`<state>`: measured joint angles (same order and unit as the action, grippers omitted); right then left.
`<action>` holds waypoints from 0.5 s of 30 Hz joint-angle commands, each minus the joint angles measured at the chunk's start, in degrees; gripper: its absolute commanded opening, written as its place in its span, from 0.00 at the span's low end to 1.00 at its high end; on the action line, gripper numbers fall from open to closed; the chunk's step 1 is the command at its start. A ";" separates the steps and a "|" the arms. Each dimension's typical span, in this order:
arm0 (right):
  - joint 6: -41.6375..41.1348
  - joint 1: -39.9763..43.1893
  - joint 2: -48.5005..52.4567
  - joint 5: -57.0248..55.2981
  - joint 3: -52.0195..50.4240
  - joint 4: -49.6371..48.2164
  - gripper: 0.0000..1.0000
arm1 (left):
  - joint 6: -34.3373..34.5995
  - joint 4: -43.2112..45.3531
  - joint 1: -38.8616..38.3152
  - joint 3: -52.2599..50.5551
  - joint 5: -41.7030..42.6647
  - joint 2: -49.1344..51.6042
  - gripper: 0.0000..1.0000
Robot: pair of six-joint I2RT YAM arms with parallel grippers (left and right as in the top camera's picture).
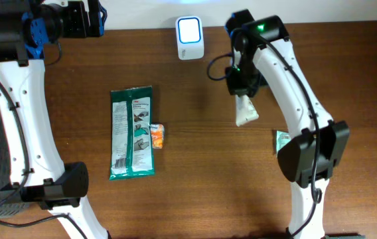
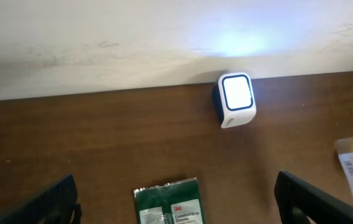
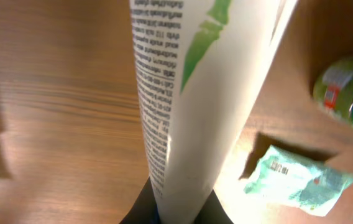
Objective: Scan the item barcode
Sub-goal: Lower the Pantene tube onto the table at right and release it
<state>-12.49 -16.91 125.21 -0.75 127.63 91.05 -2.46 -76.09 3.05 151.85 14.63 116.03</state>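
A white tube (image 1: 246, 110) is held clamped in the right gripper (image 1: 243, 93), right of centre in the overhead view, below and to the right of the lit scanner (image 1: 190, 38) at the table's (image 1: 195, 159) upper edge. The left gripper (image 2: 183, 202) is spread wide at the upper left, holding nothing.

Dark brown wood grain all over the table (image 1: 195, 172). At twelve o'clock, white on the scanner (image 1: 190, 38); glows pale blue at the face. At nine o'clock, dark green packet (image 1: 132, 133) with white label panel, small orange sachet (image 1: 156, 135) alongside. White tube (image 3: 195, 93), green leaf stroke, fine black print. At four o'clock, crumpled mint-green wrapper (image 3: 297, 177).
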 commanded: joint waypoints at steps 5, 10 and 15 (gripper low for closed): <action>-4.37 3.61 0.66 1.42 -19.30 -6.75 0.04 | -0.87 0.04 0.39 0.87 0.63 -1.29 0.99; -4.35 6.60 0.66 0.15 -25.57 -9.75 0.04 | -0.85 0.04 0.39 0.87 0.61 -1.29 0.99; -4.31 9.09 0.66 -3.80 -27.26 -11.41 0.04 | -0.85 0.07 0.39 0.87 0.61 -1.29 0.99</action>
<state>-16.29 -9.63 126.34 -0.84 101.34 80.18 -2.44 -76.09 3.05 151.85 14.63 116.03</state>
